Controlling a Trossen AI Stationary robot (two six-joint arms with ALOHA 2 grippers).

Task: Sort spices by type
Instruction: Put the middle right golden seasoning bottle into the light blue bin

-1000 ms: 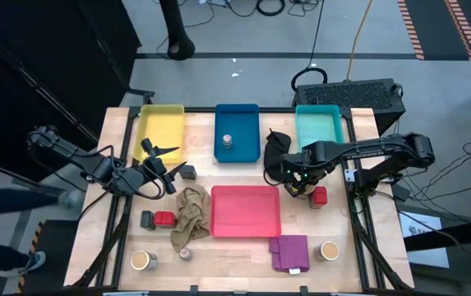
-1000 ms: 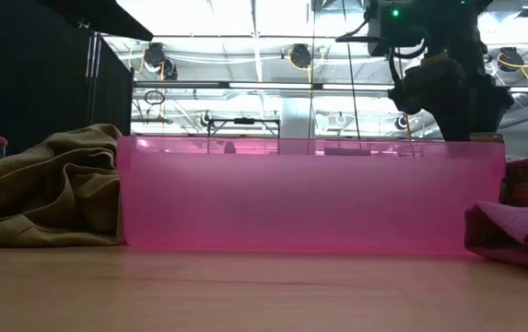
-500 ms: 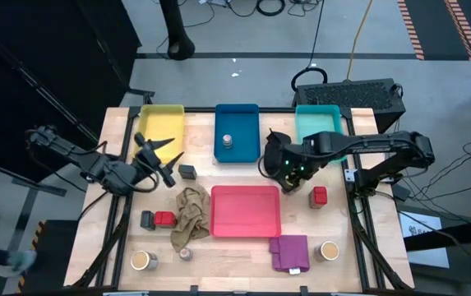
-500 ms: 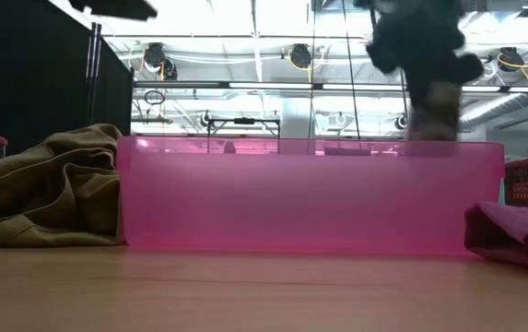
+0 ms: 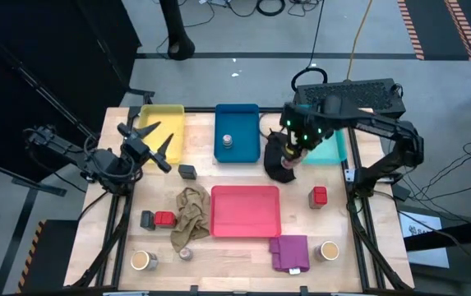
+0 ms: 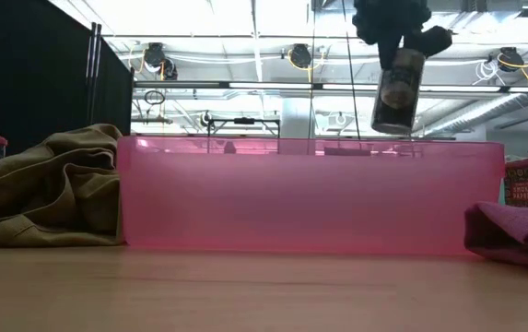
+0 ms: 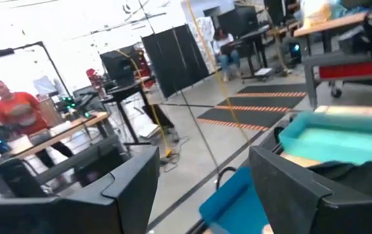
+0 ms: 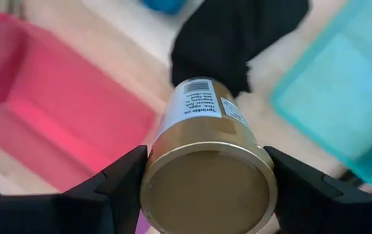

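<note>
My right gripper (image 5: 295, 154) is shut on a tan round jar (image 6: 398, 89), high above the black cloth (image 5: 276, 148) between the blue tray (image 5: 237, 115) and the teal tray (image 5: 321, 123). My left gripper (image 5: 151, 141) is open in the air at the yellow tray's (image 5: 159, 123) near end. A silver tin (image 5: 228, 141) sits in the blue tray. On the table stand red cubes (image 5: 163, 219) (image 5: 319, 196), dark tins (image 5: 187, 172) (image 5: 147, 219), a silver tin (image 5: 186, 253) and two tan jars (image 5: 142, 261) (image 5: 330, 250). My right gripper pinches the tan jar between its two fingers (image 8: 111, 188), one on each side of the jar's wall just below its gold end (image 8: 208, 192). The fingers come from above, pointing down. The jar hangs below them, slightly tilted and lifted clear of everything.
The pink tray (image 5: 246, 211) lies mid-table, with a beige cloth (image 5: 190, 210) at its left and a purple cloth (image 5: 290, 251) at its near right corner. The left wrist view looks level into the room, where a person (image 7: 17, 107) stands far off.
My right gripper carried the tan jar up from beside the right red cube, toward the far edge, to above the black cloth. In the low view the jar rose from the pink tray's rim to well above it. My left gripper moved toward the far edge, nearer the yellow tray.
</note>
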